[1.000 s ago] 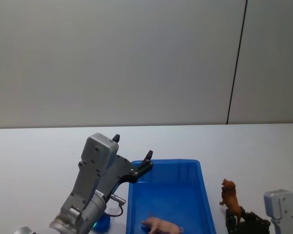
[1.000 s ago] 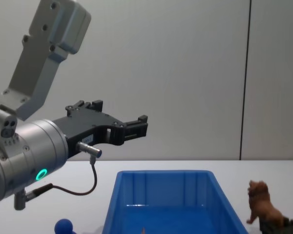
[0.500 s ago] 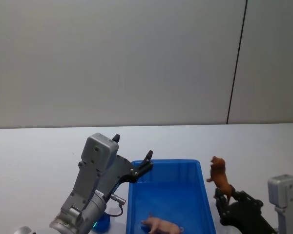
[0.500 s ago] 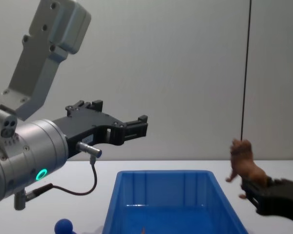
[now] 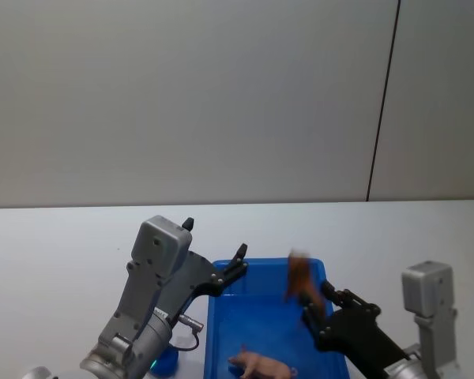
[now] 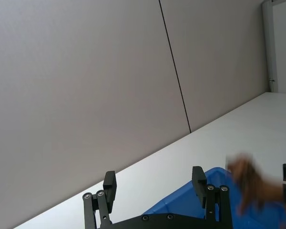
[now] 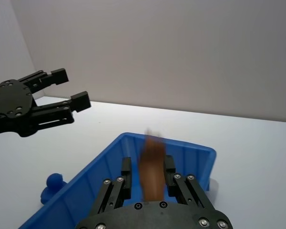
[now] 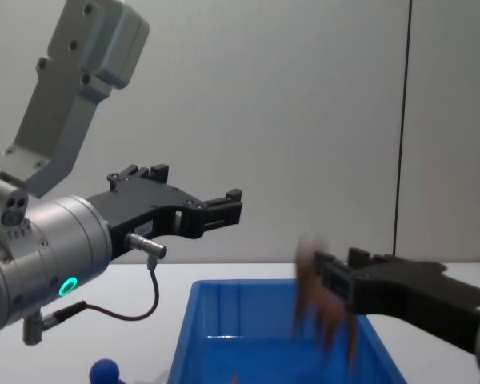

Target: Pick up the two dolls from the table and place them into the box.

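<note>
Right gripper [image 5: 320, 303] position: over the right half of the box [image 5: 261, 261], reaching in from the robot's right side, raised clear of the box floor.

Lion doll [image 5: 300, 278] position: at the tip of the right gripper, in the air above the far right part of the box interior. In the chest view the doll overlaps the inside of the box at its right half, just ahead of the gripper tip. In the right wrist view the doll sits in line with the gripper's centre, with the box's blue wall and rim beyond it. The doll shows blurred, as the right gripper has let it go and it is falling.

Left gripper [image 5: 214, 237] position: raised above the table [image 5: 63, 245], beside the far left corner of the box, pointing forward and to the right. Its jaws are spread apart and hold nothing; the left wrist view shows the white table and the edge of the blue box between them.

Pig doll [image 5: 261, 365] position: inside the box, on the floor, toward the near end, snout to the left. It is well apart from both grippers.

Box position: on the white table, long side running away from the robot. A small blue ball-shaped object [image 5: 166, 359] lies on the table just beside the box's left wall, under the left arm.
</note>
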Tool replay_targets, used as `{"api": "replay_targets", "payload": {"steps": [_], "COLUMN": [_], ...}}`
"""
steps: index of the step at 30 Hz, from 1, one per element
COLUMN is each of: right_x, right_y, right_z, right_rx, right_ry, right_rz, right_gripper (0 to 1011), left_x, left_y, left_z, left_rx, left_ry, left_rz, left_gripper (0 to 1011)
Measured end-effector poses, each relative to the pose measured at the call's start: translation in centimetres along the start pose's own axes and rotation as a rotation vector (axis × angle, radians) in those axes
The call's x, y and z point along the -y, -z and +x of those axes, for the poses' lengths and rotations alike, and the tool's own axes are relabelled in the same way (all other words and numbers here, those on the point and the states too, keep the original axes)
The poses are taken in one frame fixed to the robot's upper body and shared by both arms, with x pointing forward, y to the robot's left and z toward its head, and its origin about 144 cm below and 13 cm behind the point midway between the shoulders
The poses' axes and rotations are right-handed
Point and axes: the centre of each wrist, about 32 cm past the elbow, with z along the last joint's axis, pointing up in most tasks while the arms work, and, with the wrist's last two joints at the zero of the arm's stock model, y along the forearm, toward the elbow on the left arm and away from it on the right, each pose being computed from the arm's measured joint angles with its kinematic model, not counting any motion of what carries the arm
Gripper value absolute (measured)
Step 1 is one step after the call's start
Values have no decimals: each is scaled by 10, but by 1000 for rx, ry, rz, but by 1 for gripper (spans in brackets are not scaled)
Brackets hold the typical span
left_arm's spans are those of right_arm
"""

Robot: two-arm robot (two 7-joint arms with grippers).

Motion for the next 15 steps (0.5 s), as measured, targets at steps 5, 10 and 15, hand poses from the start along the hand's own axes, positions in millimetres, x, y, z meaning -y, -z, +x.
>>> {"api": "replay_targets", "payload": {"steps": [5, 10, 15], "right_x": [-10, -14, -15], "right_y": [0, 0, 1], "right_z": [-3, -4, -4], "right_rx": [-15, -19, -12], "right_ry": [-26, -22, 13], "right_rz": [-12, -22, -29], "right_gripper": [506, 662, 799], "left_x": [0, 0, 0], "left_y": [0, 0, 0], "left_z": [0, 0, 0], "left_rx": [0, 0, 0], "left_ry": [0, 0, 0], "left_rz": [0, 0, 0], "left_gripper": [1001, 1001, 1001]}}
